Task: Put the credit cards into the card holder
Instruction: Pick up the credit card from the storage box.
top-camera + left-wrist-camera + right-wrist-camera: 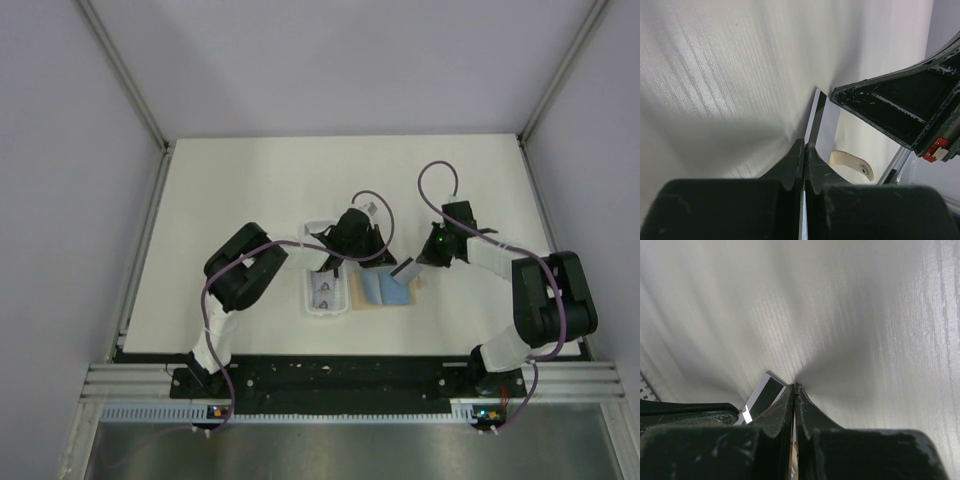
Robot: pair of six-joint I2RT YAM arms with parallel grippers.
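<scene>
The left gripper is clenched on a thin, pale grey credit card with a black stripe. The credit card stands on edge between the pressed fingers and reaches away from them above the white table.

The right gripper has its fingers squeezed together. Their tips meet the far corner of that same card, which shows its stripe at about 8 o'clock of them in the right wrist view. Whether they actually pinch the card cannot be told.

From above, the held card hangs at about 1 o'clock of the small tan, leather-like card holder. The card holder lies open near the table's near middle with its light blue inside up. Its tan closing tab with a tiny snap dot shows under the card in the left wrist view.

At 9 o'clock of the holder, just beside it, lies a long clear plastic tray. In the tray are more pale credit cards with small dark marks.
</scene>
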